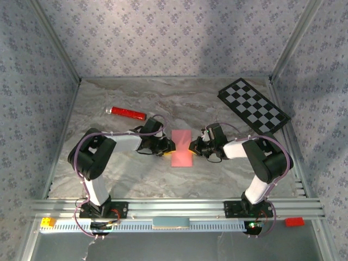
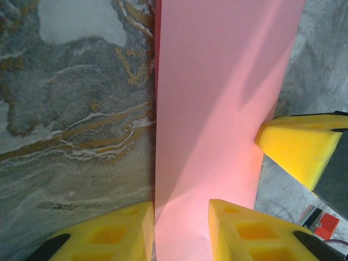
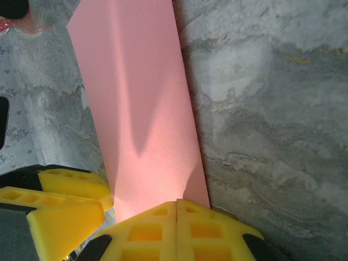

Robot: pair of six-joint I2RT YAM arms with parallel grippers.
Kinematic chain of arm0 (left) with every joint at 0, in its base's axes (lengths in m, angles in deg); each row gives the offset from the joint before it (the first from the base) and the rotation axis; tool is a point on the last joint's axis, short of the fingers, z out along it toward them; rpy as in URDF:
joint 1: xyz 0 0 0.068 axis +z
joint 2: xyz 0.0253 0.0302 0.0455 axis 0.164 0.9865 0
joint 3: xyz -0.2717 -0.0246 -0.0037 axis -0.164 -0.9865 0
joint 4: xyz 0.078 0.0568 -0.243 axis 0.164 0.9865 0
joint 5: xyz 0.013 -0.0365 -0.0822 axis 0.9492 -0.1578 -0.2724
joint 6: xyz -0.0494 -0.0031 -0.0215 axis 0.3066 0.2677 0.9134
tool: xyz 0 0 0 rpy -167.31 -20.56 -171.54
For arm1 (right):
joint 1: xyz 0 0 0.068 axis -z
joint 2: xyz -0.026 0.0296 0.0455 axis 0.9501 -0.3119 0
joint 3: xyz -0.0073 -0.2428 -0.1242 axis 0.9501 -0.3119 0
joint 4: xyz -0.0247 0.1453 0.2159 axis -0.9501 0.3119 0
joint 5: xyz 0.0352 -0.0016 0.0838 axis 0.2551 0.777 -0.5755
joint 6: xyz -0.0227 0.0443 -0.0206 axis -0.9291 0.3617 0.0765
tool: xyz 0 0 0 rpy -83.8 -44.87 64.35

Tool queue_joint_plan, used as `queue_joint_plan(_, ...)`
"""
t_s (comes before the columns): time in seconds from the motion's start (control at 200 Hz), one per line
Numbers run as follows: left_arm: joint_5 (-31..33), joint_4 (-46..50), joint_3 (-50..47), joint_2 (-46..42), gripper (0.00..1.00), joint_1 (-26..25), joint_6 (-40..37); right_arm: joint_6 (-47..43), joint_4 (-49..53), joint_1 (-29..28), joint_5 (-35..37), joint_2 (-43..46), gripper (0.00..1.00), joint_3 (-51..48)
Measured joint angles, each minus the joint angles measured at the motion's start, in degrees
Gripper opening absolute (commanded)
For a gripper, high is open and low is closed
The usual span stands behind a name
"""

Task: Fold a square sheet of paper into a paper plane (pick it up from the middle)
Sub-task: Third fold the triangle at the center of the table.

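Top external | square sheet of paper [image 1: 182, 148] folded to a narrow pink strip, flat on table [image 1: 179, 179] centre | left gripper [image 1: 170, 145] jaws apart, paper in gap | right gripper [image 1: 193, 145] closed, tips at opposite edge | red cylinder [image 1: 126, 112], checkerboard [image 1: 254, 106] behind

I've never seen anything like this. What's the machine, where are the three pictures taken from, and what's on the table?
Two robot arms are bolted to a marbled grey table. One picture looks down from above; the other two come from wrist cameras, so the yellow blocks are fingers. Between the arms lies a narrow pink rectangle of thin paper. The left gripper has its jaws apart, paper between them; the right gripper is shut at the paper's other side, pinching or pressing, I cannot tell. Behind lie a red cylinder and a black-and-white checkerboard.
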Motion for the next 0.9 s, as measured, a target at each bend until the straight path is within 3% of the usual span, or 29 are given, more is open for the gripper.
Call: queue_joint_plan(0.9,2.08,-0.02,0.11,0.26,0.14,-0.07,0.92,0.0,0.2,0.0,0.07,0.09,0.05,0.04)
